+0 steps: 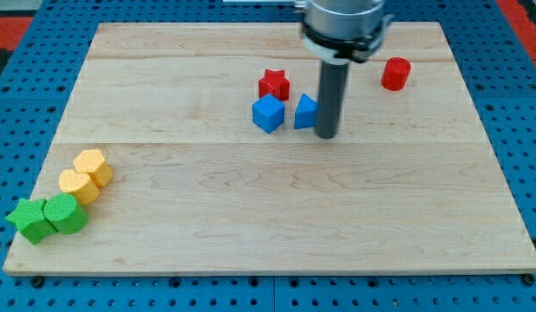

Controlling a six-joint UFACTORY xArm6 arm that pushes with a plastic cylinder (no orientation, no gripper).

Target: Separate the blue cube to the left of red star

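Observation:
A red star [274, 84] lies at the view's upper middle of the wooden board [268, 199]. A blue cube [268, 113] sits just below it, nearly touching its lower edge. A second blue block [305, 112] lies to the right of the cube, its shape partly hidden by my rod. My tip [327, 135] is on the board right against this second blue block's right side, to the right of the blue cube and below right of the red star.
A red cylinder [395, 74] stands at the view's upper right. Two yellow blocks [92, 165] [78, 185] and two green blocks [65, 213] [29, 219] cluster at the view's lower left corner. Blue pegboard surrounds the board.

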